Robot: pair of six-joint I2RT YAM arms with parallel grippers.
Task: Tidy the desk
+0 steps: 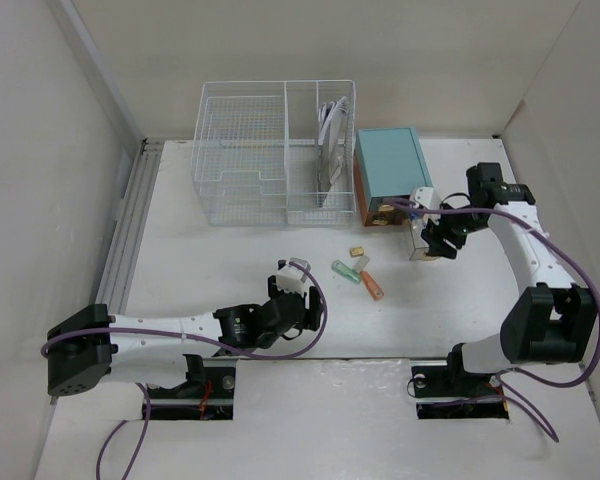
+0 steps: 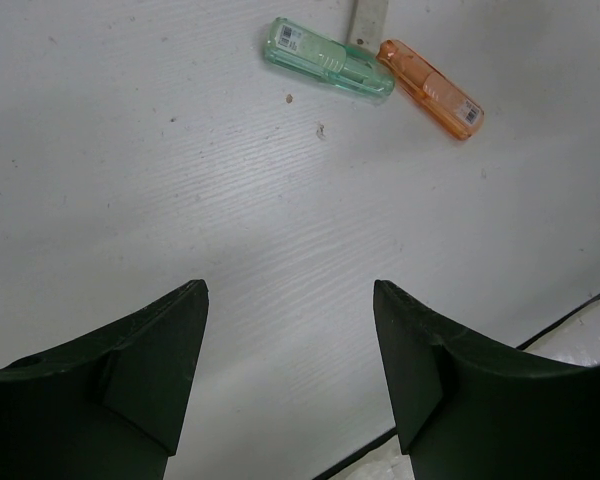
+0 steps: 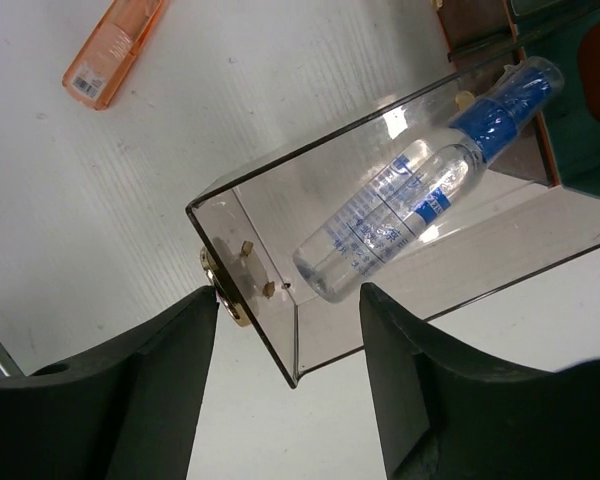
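The white desk [image 1: 210,260] holds a green plastic stick [image 1: 343,270], an orange one [image 1: 372,287] and two small pieces beside them near the middle. The green stick [image 2: 327,60] and the orange stick [image 2: 430,88] also show in the left wrist view. My left gripper [image 1: 295,283] is open and empty, low over bare desk [image 2: 290,300], short of the sticks. My right gripper [image 1: 438,243] is open [image 3: 290,300] over the front corner of a pulled-out clear drawer [image 3: 270,175]. A clear bottle with a blue cap [image 3: 400,215] lies in the drawer. The drawer's gold knob [image 3: 217,290] is below my left finger's tip.
A teal drawer box [image 1: 390,175] stands at the back right, with the clear drawer [image 1: 418,240] sticking out toward the front. A white wire basket [image 1: 270,150] with papers in its right section stands at the back. A ribbed rail [image 1: 130,230] runs along the left edge.
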